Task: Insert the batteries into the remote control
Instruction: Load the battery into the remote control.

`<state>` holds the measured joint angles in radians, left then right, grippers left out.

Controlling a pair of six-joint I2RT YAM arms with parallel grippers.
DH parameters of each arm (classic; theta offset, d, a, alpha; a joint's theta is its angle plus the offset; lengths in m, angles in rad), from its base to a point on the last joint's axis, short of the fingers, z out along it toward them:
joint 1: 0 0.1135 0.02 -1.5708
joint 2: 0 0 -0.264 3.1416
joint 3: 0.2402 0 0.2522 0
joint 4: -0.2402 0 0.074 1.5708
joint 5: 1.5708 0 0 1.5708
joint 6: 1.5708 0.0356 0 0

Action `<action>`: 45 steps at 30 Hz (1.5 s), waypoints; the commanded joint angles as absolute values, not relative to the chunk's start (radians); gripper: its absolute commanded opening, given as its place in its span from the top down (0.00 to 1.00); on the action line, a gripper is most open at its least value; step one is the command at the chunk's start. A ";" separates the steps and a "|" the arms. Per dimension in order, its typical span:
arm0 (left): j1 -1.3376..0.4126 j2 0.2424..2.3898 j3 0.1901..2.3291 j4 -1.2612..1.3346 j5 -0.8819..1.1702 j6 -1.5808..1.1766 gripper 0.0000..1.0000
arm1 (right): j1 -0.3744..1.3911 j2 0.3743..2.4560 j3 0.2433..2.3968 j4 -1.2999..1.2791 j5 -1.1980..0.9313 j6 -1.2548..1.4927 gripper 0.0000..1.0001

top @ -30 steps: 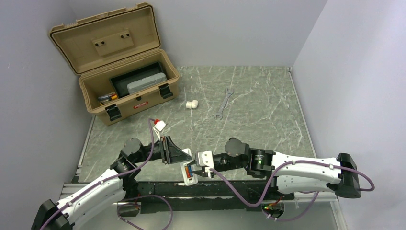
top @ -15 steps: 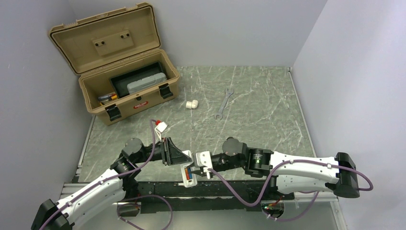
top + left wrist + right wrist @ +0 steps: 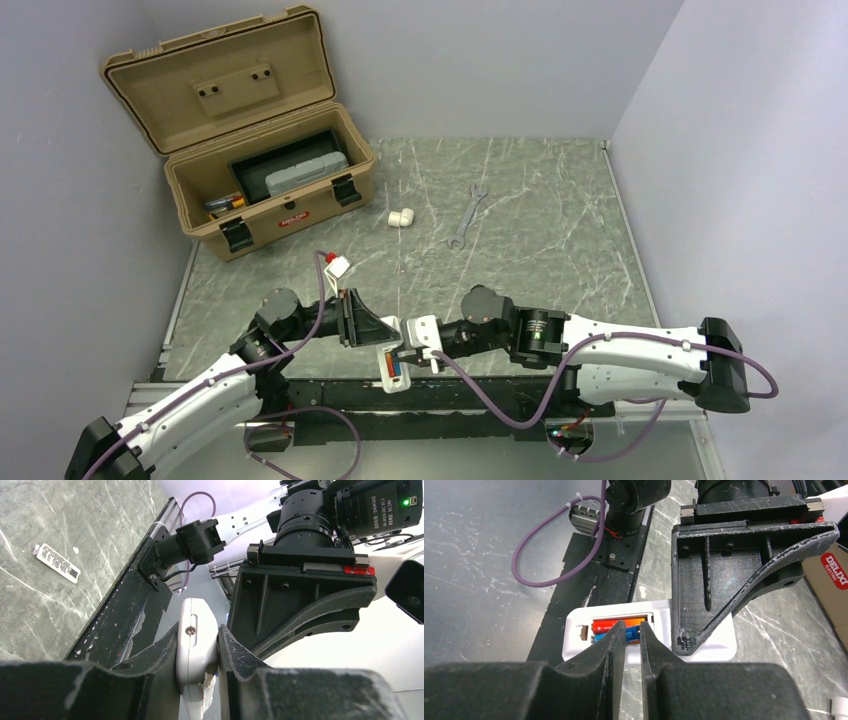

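Note:
My left gripper (image 3: 384, 336) is shut on the edges of the white remote control (image 3: 391, 368), holding it over the table's near edge with its open battery recess facing up. The left wrist view shows the remote (image 3: 196, 640) clamped between the left gripper's (image 3: 197, 652) jaws. In the right wrist view the recess of the remote (image 3: 574, 630) holds an orange-red battery (image 3: 611, 625) and a blue battery (image 3: 599, 639) beside it. My right gripper (image 3: 632, 626) is nearly shut with nothing between its fingers, its tips on the blue battery. It also shows in the top view (image 3: 412, 352).
An open tan toolbox (image 3: 270, 190) stands at the back left. A white pipe elbow (image 3: 401, 216) and a silver wrench (image 3: 467, 215) lie mid-table. A black rail (image 3: 470, 392) runs along the near edge. A small white battery cover with a label (image 3: 56, 562) on it lies on the table.
My right arm has edged slightly left, toward the remote. The remote has shifted a little with it. The left gripper keeps its hold.

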<state>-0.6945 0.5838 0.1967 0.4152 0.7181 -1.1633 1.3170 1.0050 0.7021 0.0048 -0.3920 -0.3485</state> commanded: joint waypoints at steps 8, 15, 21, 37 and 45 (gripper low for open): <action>-0.688 0.569 0.255 0.533 0.643 -1.186 1.00 | 1.330 1.047 0.712 -0.110 -0.528 -0.314 0.83; -0.687 0.555 0.259 0.512 0.635 -1.179 1.00 | 1.331 1.053 0.705 -0.129 -0.509 -0.314 0.83; -0.688 0.549 0.252 0.531 0.629 -1.192 1.00 | 1.331 1.051 0.702 -0.154 -0.507 -0.309 0.84; -0.687 0.527 0.262 0.544 0.602 -1.215 1.00 | 1.331 1.104 0.701 -0.213 -0.505 -0.291 0.91; -0.687 0.521 0.251 0.573 0.584 -1.244 1.00 | 1.330 1.089 0.680 -0.209 -0.481 -0.271 0.96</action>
